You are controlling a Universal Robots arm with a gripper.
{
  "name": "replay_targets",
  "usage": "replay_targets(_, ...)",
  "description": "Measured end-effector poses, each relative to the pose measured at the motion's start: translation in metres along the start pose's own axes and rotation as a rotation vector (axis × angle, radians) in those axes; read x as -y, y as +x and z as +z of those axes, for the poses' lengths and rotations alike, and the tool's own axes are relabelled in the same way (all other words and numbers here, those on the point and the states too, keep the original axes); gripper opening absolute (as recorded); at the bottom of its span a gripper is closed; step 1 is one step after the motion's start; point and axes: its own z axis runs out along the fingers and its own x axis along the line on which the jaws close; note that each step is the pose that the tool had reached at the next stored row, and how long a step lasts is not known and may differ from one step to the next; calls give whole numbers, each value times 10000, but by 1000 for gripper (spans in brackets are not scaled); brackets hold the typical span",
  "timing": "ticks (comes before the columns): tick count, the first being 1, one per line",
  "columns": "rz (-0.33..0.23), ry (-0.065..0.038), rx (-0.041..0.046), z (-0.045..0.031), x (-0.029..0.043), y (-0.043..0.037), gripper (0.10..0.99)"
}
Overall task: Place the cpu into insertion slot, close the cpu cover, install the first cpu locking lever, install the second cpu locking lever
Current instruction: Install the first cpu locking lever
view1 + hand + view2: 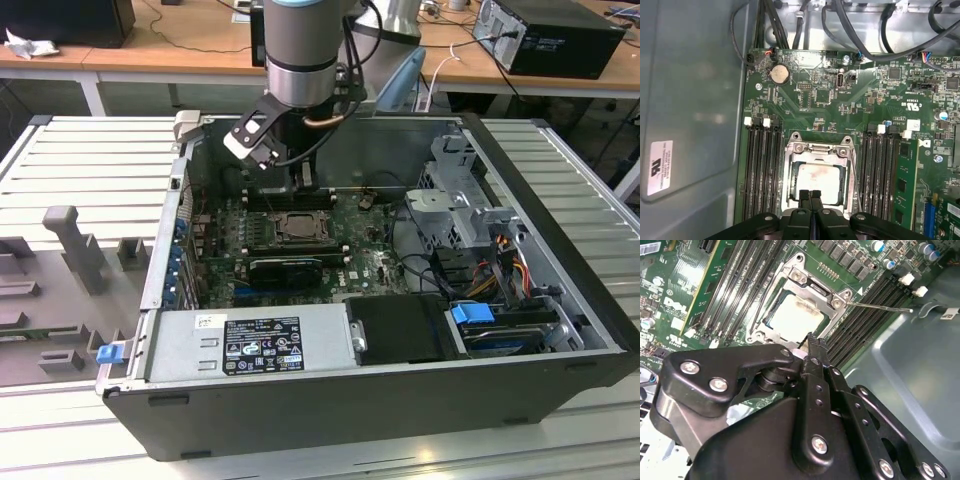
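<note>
Slatted bench, open computer case: we note the cpu lying in the insertion slot beneath the lowered cpu cover, and the gripper, jaws pressed together and empty, poised at the slot's far edge.

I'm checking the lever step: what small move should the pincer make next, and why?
The cpu already lies under the lowered cpu cover, the shut pincer is at its edge, and the thin locking lever juts free beside it. So probably: shift the pincer sideways to that lever.
</note>
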Motion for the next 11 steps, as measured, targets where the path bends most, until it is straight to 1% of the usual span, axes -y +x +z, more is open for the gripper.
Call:
replay_targets(1, 0, 0, -1, -30, -2, 3, 106)
replay_targets(5, 0, 0, 0, -80, -4, 9, 106)
replay_targets(7, 0, 0, 0, -126, -6, 14, 106)
replay_targets(11, 0, 0, 0, -171, -8, 18, 106)
